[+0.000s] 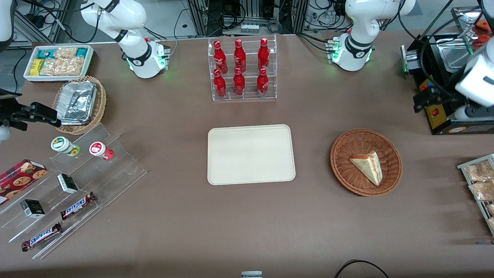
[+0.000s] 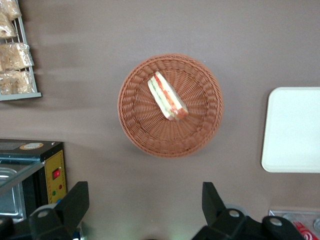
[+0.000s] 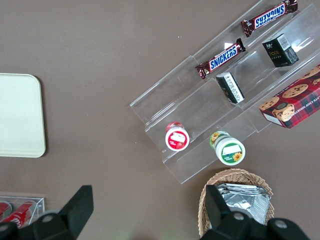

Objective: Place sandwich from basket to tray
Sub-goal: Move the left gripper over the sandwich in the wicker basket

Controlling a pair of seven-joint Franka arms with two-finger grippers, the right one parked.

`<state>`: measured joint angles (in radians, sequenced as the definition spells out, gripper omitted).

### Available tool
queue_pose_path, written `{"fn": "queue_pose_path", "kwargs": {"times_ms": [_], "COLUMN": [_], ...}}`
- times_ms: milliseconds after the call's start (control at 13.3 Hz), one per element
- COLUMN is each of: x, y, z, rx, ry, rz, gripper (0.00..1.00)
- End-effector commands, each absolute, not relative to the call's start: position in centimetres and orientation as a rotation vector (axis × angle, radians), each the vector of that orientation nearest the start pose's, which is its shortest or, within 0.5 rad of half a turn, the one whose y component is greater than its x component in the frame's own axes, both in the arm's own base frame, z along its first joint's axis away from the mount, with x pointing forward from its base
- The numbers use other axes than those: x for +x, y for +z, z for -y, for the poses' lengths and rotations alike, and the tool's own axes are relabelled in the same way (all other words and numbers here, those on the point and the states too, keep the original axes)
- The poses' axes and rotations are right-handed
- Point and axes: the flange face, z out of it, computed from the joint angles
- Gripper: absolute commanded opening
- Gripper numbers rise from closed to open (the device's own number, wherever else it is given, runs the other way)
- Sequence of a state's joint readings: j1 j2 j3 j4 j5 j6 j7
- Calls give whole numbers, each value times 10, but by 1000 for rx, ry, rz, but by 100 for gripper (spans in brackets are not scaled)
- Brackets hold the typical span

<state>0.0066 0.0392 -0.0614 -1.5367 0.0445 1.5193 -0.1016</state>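
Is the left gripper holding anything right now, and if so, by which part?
Nothing is held. The gripper is open and empty, high above the table. The sandwich lies untouched in the basket, and the tray is bare.

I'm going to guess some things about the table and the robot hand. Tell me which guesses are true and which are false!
1. The sandwich lies in the basket. True.
2. The tray has a sandwich on it. False: nothing lies on it.
3. The gripper holds the sandwich. False: it hangs open high above the table, with the basket below it.
4. Six red bottles stand in a clear rack, farther from the front camera than the tray. True.
5. The basket touches the tray. False: bare table lies between them.
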Motion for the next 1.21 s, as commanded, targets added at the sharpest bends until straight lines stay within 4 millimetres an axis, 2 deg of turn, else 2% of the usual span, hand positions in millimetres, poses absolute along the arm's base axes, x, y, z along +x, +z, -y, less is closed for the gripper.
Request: {"fn": "queue_pose_path", "kwargs": {"times_ms": [0,226,603,753,904,1130], "x": [583,595,595,591,584,567], "y": [588,559,488,464,444,410], "z": [17,15,15,13,13,15], "rx": [-3065,-3057,-3046,-3032,-3033,-3031], "ry": [92,103,38,33,27,-36], "rz": [111,152,397,508,534,628], "gripper": [100,100,100,100,100,100]}}
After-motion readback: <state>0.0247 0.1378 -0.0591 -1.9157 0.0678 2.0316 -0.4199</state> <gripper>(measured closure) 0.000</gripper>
